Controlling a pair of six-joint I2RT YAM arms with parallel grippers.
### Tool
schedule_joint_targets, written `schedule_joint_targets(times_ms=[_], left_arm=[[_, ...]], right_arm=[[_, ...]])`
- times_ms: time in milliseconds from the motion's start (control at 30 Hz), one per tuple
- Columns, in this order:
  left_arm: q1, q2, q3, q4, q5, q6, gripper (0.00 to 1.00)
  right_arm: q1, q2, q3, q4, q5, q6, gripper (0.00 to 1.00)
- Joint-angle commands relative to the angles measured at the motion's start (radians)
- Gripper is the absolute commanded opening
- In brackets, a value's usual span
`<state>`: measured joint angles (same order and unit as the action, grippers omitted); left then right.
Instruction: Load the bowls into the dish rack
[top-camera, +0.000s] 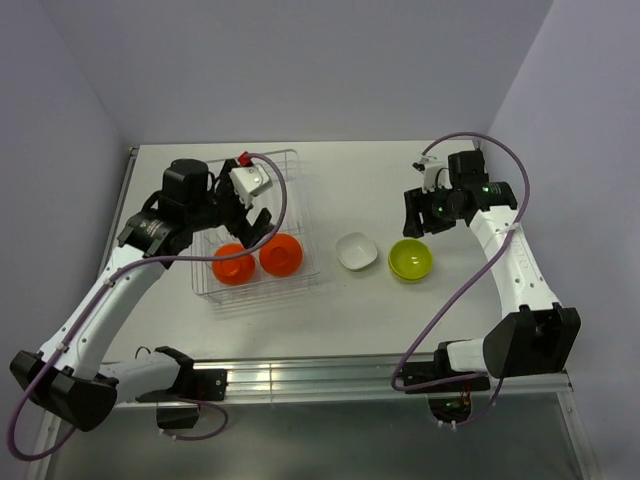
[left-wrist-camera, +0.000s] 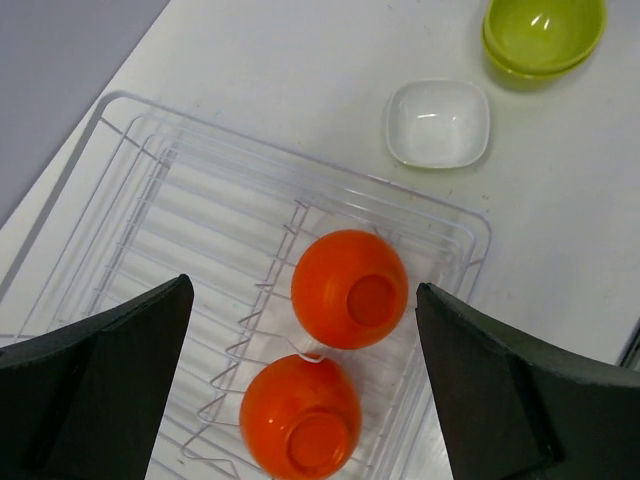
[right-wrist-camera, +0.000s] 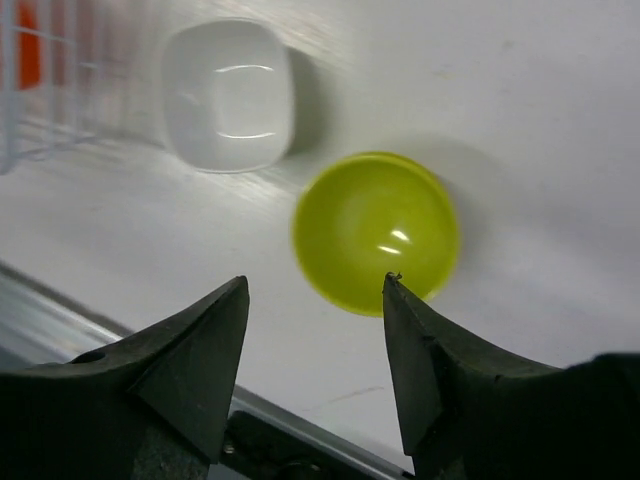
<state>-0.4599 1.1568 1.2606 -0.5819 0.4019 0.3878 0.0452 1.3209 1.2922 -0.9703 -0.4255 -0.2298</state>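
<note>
White table (top-camera: 400, 320), dish rack (top-camera: 290, 165), orange bowls (top-camera: 281, 255) upside-down

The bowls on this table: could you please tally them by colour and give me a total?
Orange-red bowls: 2
White bowl: 1
Lime green bowls: 2
Total: 5

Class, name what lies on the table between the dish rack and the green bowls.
The white bowl, apart from both the rack and the green bowls; the top view shows it.
</note>
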Motion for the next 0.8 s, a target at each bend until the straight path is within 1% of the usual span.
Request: schedule_joint_targets(times_ms=[0, 67, 133, 167, 233, 267, 333, 367, 400, 500, 733, 767], left_arm=[[-0.002, -0.04, -0.023, 0.036, 0.008, -0.164, 0.99], [0.004, -0.072, -0.069, 0.088, 0.018, -0.208, 1.0], [0.042, -0.101, -0.096, 0.112, 0.022, -0.268, 1.0], [0.061, -0.108, -0.104, 0.129, 0.0, -0.282, 0.99], [0.069, -0.118, -0.121, 0.14, -0.031, -0.314, 0.99], [0.069, -0.121, -0.125, 0.149, -0.047, -0.322, 1.0], [0.072, -0.143, -0.142, 0.157, -0.041, -0.317, 1.0], [0.076, -0.153, -0.15, 0.166, -0.029, -0.317, 0.99], [0.078, -0.173, -0.159, 0.178, -0.025, -0.316, 0.99], [0.079, -0.178, -0.167, 0.162, -0.017, -0.328, 1.0], [0.087, -0.197, -0.194, 0.155, -0.029, -0.305, 1.0], [0.087, -0.198, -0.194, 0.154, -0.029, -0.302, 0.99]], right_arm=[[-0.022, -0.002, -0.005, 0.002, 0.241, -0.075, 0.62], [-0.034, 0.015, -0.022, 0.022, 0.266, -0.083, 0.61], [-0.038, 0.029, -0.051, 0.036, 0.295, -0.089, 0.6], [-0.039, 0.044, -0.074, 0.054, 0.303, -0.097, 0.59], [-0.038, 0.058, -0.097, 0.079, 0.32, -0.103, 0.59], [-0.038, 0.069, -0.114, 0.103, 0.326, -0.111, 0.57], [-0.039, 0.106, -0.125, 0.119, 0.324, -0.115, 0.54], [-0.066, 0.118, -0.132, 0.131, 0.321, -0.12, 0.5], [-0.068, 0.142, -0.137, 0.137, 0.321, -0.12, 0.48], [-0.071, 0.17, -0.151, 0.16, 0.321, -0.12, 0.45], [-0.071, 0.224, -0.179, 0.2, 0.33, -0.118, 0.43], [-0.071, 0.228, -0.18, 0.202, 0.329, -0.117, 0.42]])
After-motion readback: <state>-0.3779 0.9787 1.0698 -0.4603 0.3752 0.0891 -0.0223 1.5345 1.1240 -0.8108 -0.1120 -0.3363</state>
